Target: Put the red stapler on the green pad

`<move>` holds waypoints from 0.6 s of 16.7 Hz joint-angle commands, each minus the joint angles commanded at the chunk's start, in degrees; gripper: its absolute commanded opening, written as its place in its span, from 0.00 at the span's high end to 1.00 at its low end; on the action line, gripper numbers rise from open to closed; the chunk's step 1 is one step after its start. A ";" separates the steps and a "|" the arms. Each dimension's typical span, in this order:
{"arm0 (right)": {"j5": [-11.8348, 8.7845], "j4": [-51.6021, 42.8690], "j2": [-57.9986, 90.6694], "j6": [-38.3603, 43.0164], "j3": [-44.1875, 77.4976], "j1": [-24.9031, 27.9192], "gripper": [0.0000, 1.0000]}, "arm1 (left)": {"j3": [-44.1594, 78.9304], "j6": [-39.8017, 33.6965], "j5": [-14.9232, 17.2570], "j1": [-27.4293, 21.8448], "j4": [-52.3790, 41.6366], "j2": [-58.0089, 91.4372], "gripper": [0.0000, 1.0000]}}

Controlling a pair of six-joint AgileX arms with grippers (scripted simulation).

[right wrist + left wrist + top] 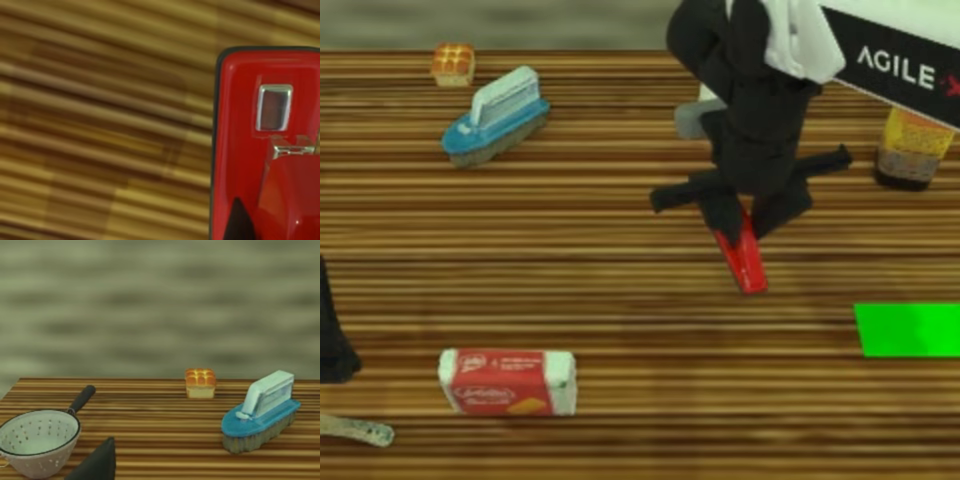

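Note:
The red stapler (748, 262) sticks out toward the table's front from between the fingers of my right gripper (748, 215), which is shut on it right of the table's middle. The right wrist view shows the stapler's glossy red top (260, 150) close up, a dark fingertip (241, 222) against it, and the wood below. The green pad (910, 330) lies flat at the right edge, apart from the stapler and nearer the front. My left gripper (332, 345) is parked at the left edge.
A blue brush (495, 118) and a small bread loaf (453, 63) sit at the back left. A red-and-white packet (508, 381) lies front left. A white colander (37, 440) is near the left arm. A bottle (915, 150) stands back right, behind the pad.

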 joint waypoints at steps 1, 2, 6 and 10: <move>0.00 0.01 -0.44 1.83 -0.48 -0.50 1.00 | 0.00 0.00 0.00 0.00 0.00 0.00 0.00; 0.01 0.05 -1.05 4.25 -1.15 -1.17 1.00 | 0.00 0.00 0.00 0.00 0.00 0.00 0.00; 0.05 0.42 -5.05 19.66 -5.90 -5.36 1.00 | 0.00 0.00 0.00 0.00 0.00 0.00 0.00; 0.18 1.10 -10.80 41.52 -13.14 -10.91 1.00 | 0.00 0.00 0.00 0.00 0.00 0.00 0.00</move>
